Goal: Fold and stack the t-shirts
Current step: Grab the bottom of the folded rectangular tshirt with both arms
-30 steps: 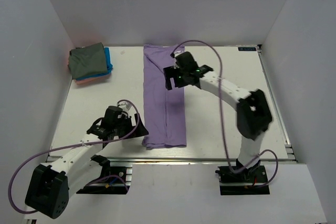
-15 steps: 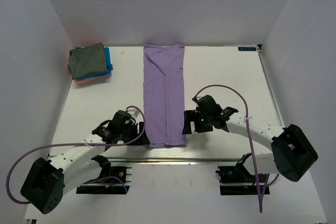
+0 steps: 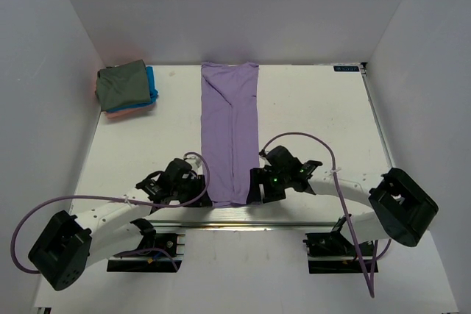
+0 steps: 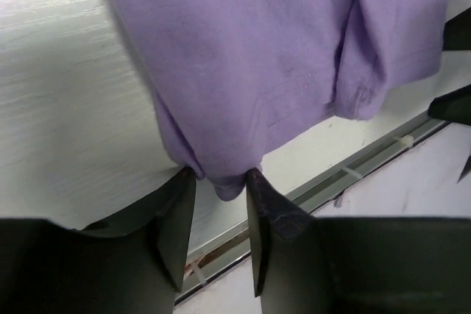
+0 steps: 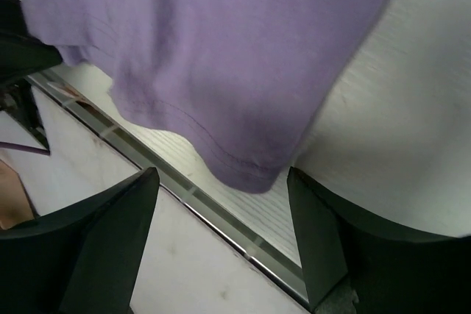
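A long, narrow-folded lavender shirt (image 3: 230, 134) lies down the middle of a white desk (image 3: 316, 123), its hem at the near edge. The left claw (image 4: 221, 179) pinches the shirt's near-left corner between its two fingers. The right claw (image 5: 221, 174) is spread wide around the near-right corner, not touching it. A stack of folded shirts (image 3: 126, 88), olive-grey on top, sits at the far-left corner.
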You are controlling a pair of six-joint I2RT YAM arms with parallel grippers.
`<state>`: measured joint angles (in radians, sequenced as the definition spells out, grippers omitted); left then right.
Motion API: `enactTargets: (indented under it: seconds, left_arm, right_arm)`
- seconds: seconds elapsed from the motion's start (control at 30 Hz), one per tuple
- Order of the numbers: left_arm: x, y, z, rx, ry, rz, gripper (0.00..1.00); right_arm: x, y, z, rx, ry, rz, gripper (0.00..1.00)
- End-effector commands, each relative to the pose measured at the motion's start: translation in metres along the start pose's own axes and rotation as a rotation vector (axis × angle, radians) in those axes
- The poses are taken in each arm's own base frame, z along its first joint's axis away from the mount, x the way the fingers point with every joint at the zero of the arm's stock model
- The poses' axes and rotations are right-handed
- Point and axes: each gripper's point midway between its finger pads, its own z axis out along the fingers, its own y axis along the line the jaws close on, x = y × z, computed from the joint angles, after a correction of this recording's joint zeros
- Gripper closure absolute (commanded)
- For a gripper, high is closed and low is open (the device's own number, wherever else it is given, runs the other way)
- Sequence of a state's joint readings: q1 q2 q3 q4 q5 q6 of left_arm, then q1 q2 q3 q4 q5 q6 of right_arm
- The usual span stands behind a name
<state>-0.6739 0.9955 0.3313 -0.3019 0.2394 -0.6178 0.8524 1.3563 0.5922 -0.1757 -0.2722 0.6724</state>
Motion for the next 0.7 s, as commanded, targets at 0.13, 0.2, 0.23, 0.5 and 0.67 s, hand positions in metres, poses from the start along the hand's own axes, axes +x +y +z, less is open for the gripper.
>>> enactTargets:
  seconds: [0.13,0.2,0.23,0.5,0.67]
  left_arm:
    - [0.011,0.017,0.005,-0.084,0.011,-0.006,0.69]
    - [0.011,0.016,0.003,-0.083,0.008,-0.016,0.86]
    - [0.013,0.014,0.003,-0.079,0.012,-0.009,0.92]
    - [-0.004,-0.015,-0.007,0.030,-0.040,0.011,1.00]
    - [-0.037,-0.026,-0.017,0.001,-0.132,0.018,1.00]
  right_arm:
    - [-0.008,0.002,0.021,-0.005,-0.036,0.045,0.34]
    - [-0.009,0.000,0.023,0.006,-0.034,0.057,0.78]
    - [-0.007,0.000,0.023,0.010,-0.025,0.057,0.91]
    - [-0.010,0.017,-0.001,-0.012,-0.078,-0.002,1.00]
    - [-0.039,0.027,-0.009,0.023,-0.144,-0.040,1.00]
